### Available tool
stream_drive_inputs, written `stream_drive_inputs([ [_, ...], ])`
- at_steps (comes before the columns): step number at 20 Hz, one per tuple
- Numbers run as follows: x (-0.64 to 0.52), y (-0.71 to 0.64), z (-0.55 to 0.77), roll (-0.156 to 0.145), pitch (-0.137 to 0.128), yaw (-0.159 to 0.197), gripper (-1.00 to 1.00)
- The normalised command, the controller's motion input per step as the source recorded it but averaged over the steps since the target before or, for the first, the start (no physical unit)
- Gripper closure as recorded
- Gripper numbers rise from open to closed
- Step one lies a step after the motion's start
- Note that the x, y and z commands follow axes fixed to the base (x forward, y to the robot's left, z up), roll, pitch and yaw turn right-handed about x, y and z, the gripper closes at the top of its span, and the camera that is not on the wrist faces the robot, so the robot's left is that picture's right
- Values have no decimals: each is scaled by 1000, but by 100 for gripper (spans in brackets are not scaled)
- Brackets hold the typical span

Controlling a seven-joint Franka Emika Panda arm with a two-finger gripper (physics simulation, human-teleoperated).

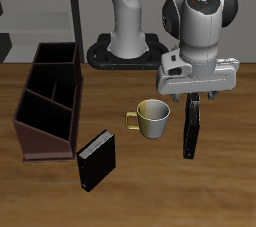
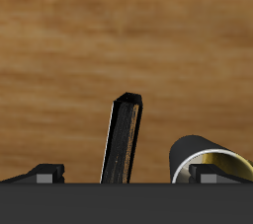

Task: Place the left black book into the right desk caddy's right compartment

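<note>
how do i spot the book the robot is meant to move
Find the tool above the table, beside the mug. The left black book stands upright below it, a slim all-black slab, unlike the thicker black book standing near the caddy.

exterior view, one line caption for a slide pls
Gripper hovers open above the slim black book standing upright beside the mug, away from the caddy.

The exterior view looks from the front and above, down across the wooden counter [image 1: 230, 186] toward the robot's base [image 1: 122, 53] at the back, far enough off to take in the right desk caddy [image 1: 50, 101], a mug [image 1: 152, 118] and the arm. The wrist view rides on the end effector [image 2: 126, 176] and faces down at the counter [image 2: 59, 60] from close above. Both views share the left black book [image 1: 190, 129] [image 2: 123, 139] and the mug [image 2: 210, 156] beside it.
</note>
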Motion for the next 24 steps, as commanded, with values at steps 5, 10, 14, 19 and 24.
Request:
stream_drive_inputs([
  [5,54,80,-293,15,25,-1,-100],
  [10,64,46,-279,13,38,-6,-100],
  [14,80,9,-338,-3,60,-7,-100],
  [19,29,27,-237,20,38,-1,-100],
  [24,-66,74,-313,52,55,-8,100],
])
